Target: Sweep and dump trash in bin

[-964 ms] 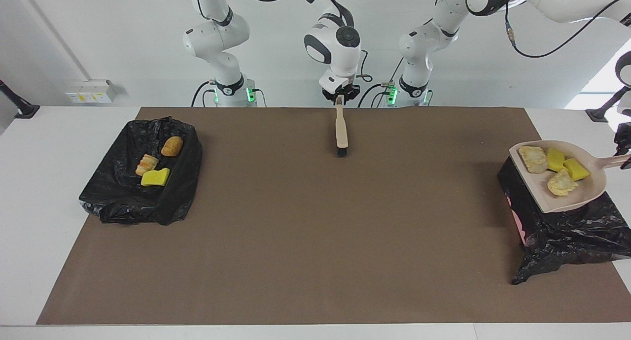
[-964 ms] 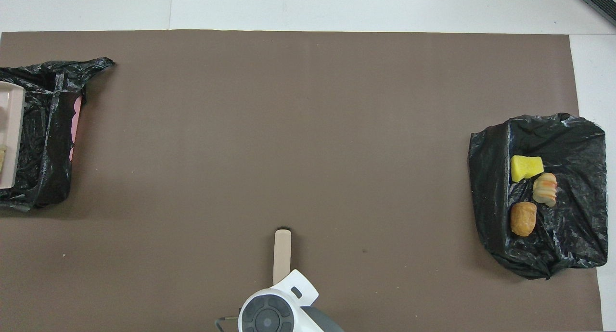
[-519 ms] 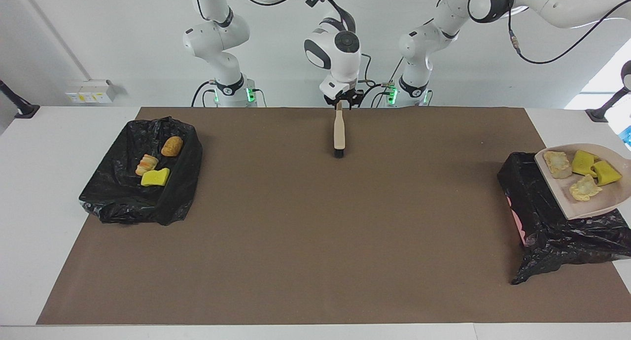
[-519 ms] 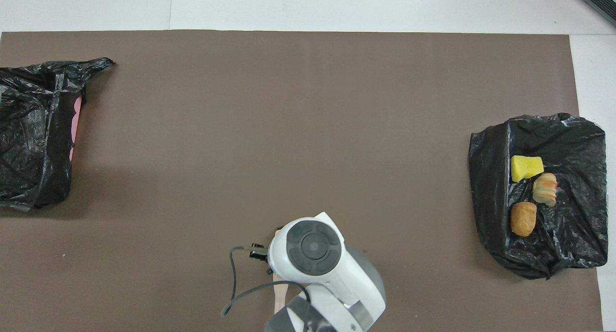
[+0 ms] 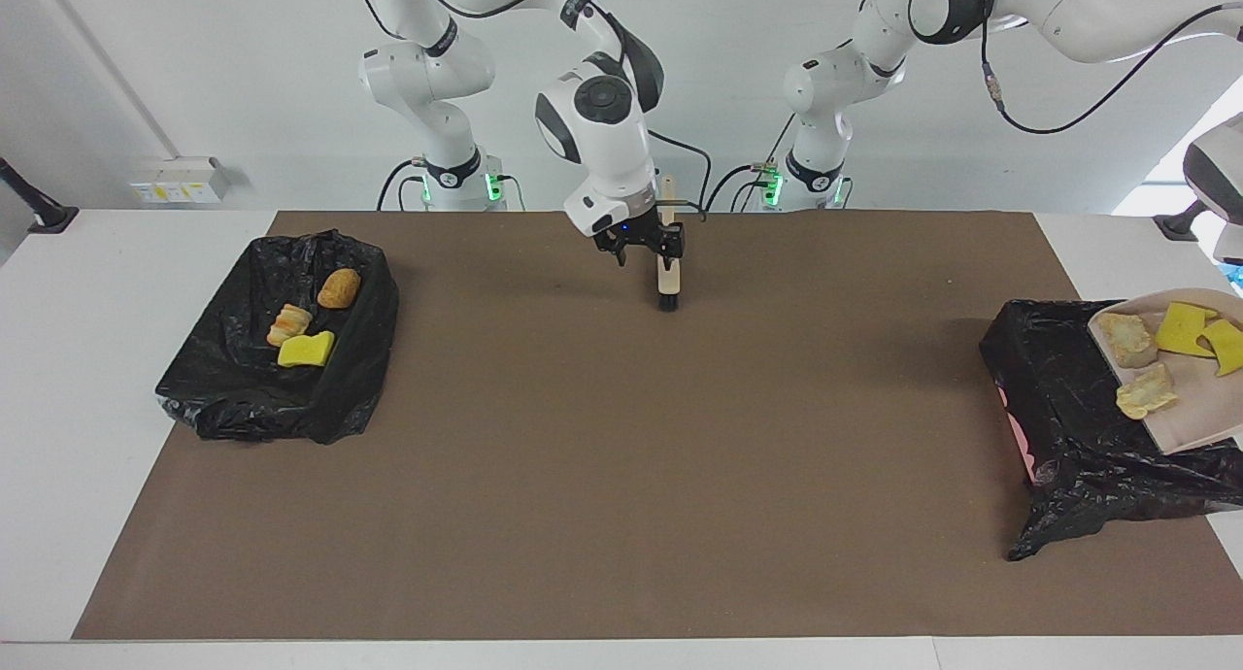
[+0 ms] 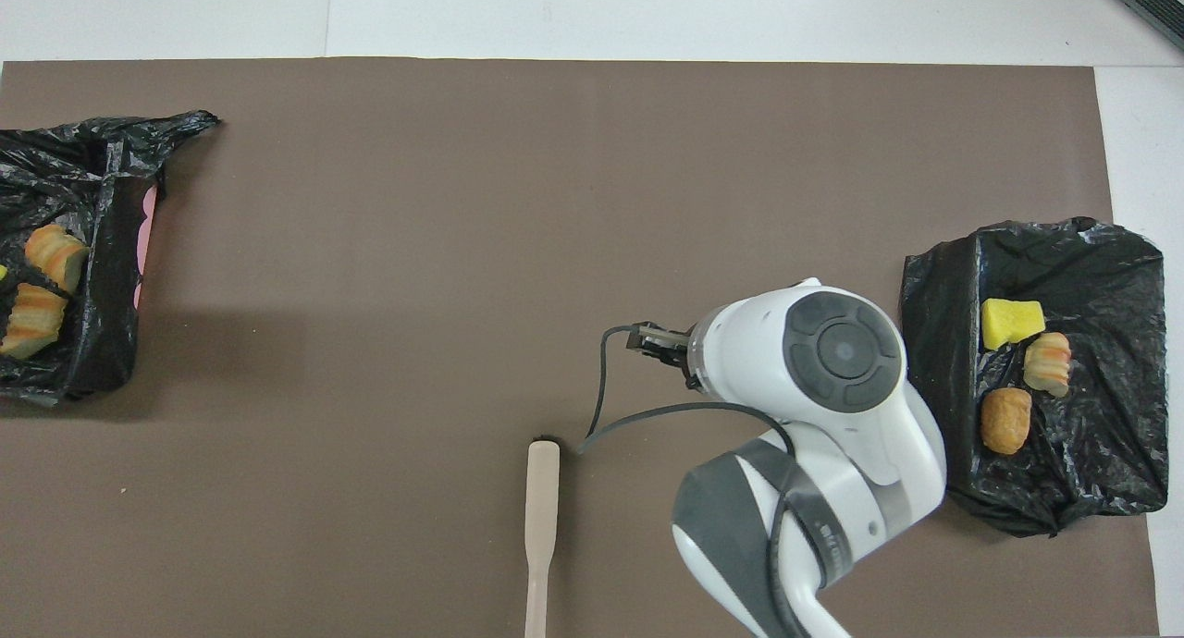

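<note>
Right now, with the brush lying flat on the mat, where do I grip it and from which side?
Take the brush by its slim handle, the end nearer the robots, straight down from above, closing across its width: it lies flat, bristles at the farther end.

Brush [image 6: 541, 518] lies on brown mat [image 6: 462, 203]; trash [image 6: 1013, 324] in bin [image 6: 1091, 259].

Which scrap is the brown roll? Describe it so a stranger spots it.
Find the black-bag-lined bin at the right arm's end of the brown mat. Of three scraps inside, the plain golden-brown oval bread-like lump lies nearest the robots. Its neighbours are a striped orange-and-cream lump and a bright yellow sponge chunk.
</note>
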You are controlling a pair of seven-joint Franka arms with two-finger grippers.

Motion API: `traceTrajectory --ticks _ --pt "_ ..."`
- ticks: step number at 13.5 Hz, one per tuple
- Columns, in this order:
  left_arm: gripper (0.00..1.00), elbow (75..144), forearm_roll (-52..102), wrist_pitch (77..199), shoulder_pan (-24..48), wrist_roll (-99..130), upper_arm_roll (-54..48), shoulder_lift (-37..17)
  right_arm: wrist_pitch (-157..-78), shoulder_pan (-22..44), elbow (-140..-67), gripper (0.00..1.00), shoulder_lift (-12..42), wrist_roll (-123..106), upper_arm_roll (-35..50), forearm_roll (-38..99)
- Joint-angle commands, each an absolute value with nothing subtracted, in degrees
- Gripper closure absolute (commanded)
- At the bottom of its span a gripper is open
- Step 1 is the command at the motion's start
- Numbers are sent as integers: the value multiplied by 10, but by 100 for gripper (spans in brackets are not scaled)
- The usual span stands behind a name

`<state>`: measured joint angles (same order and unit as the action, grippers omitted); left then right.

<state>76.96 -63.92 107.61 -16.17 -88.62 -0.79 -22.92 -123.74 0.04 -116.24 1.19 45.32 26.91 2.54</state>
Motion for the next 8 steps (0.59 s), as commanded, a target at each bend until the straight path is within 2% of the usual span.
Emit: traceTrajectory --ticks 1,5,8 --pt "100 795 -691 1027 -131 -816 -1 -209 -1194 -60 -1138 0 -13 393 276 14" --pt "100 802 -715 1013 -119 -813 -3 -186 -1044 -119 -1028 0 -14 273 268 13" --pt "100 803 -690 1013 -113 -811 -6 -172 -950 -128 -948 0 -20 228 236 10"
